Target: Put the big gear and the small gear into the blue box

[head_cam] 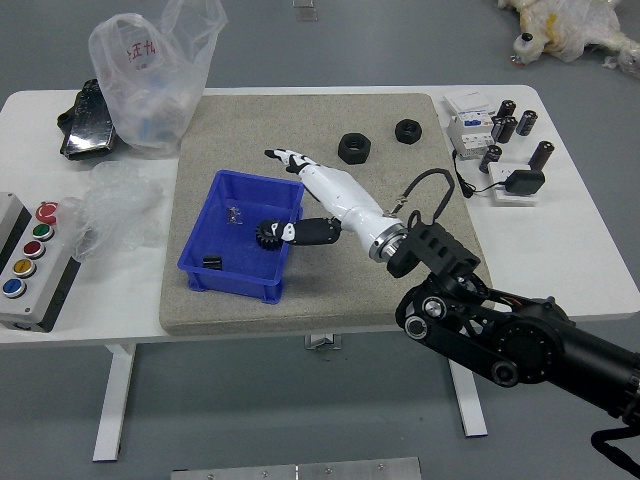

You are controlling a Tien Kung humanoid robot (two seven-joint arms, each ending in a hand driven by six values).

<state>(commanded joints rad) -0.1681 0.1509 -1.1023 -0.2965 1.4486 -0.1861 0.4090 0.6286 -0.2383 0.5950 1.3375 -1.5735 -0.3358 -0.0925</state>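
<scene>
My right hand [278,193] reaches over the blue box [228,281] from the right, fingers spread away from the thumb. A dark toothed gear [267,235] shows inside the box, right at the thumb tip; whether they touch I cannot tell. A smaller black ribbed piece [212,262], possibly the small gear, lies near the box's front left corner. Farther back in the box is a small silvery part [234,215]. My left hand is out of view.
Two black rings, a larger one [353,148] and a smaller one [408,131], lie on the grey mat's far part. Plastic bags and a button panel [35,262] stand left. White boxes [472,133] and black cylinders [540,155] are at right.
</scene>
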